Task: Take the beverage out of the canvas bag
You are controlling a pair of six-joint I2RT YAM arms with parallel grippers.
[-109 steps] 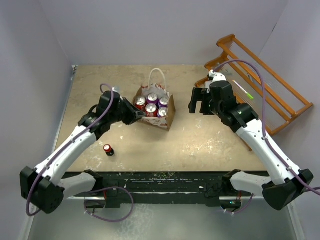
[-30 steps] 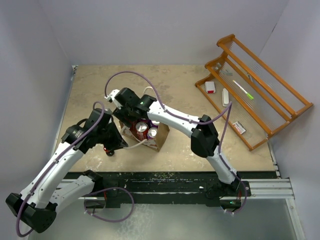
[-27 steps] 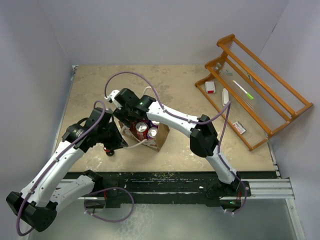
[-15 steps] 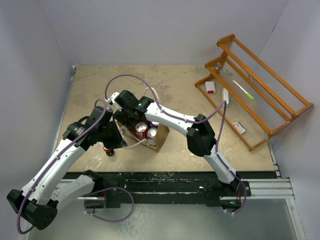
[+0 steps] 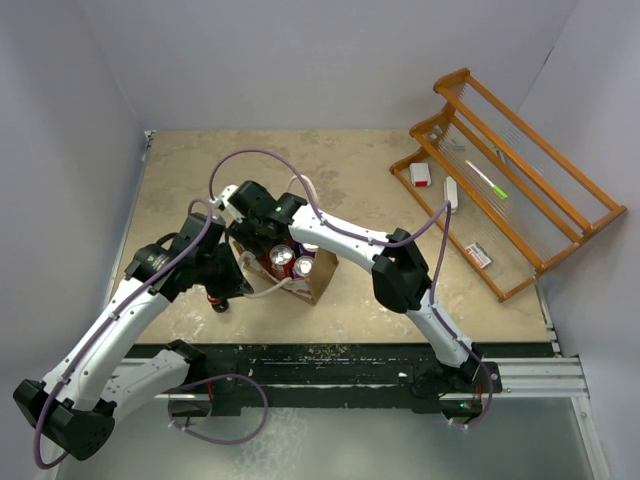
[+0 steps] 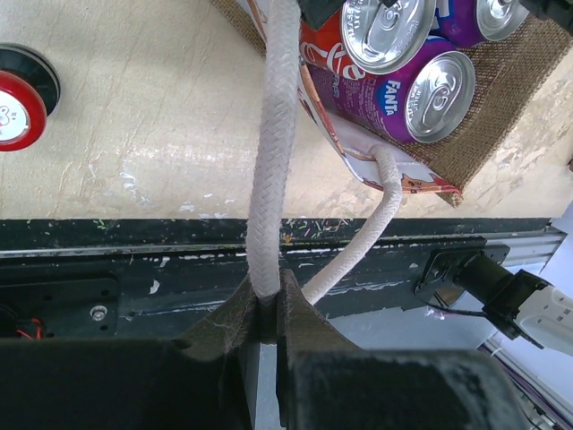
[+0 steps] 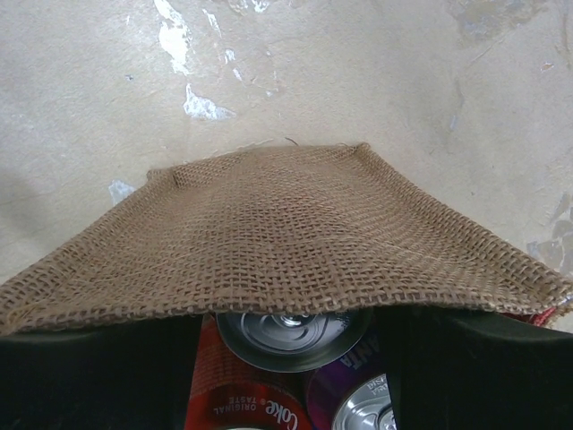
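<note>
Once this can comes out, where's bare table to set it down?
Bare: the far strip of table between the canvas bag and the back wall, and the near-right patch between the right arm and the orange rack. Crowded: near-left, where the left gripper clamps the handle beside a small red-topped container.

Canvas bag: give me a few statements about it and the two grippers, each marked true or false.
1. The left gripper is shut on the white handle of the bag. True.
2. The bag is empty. False: cans sit in it.
3. The right gripper hangs over the wooden rack. False: it is at the bag, straddling one of the cans.
4. A red-capped bottle sits on the table outside the bag. True.
</note>
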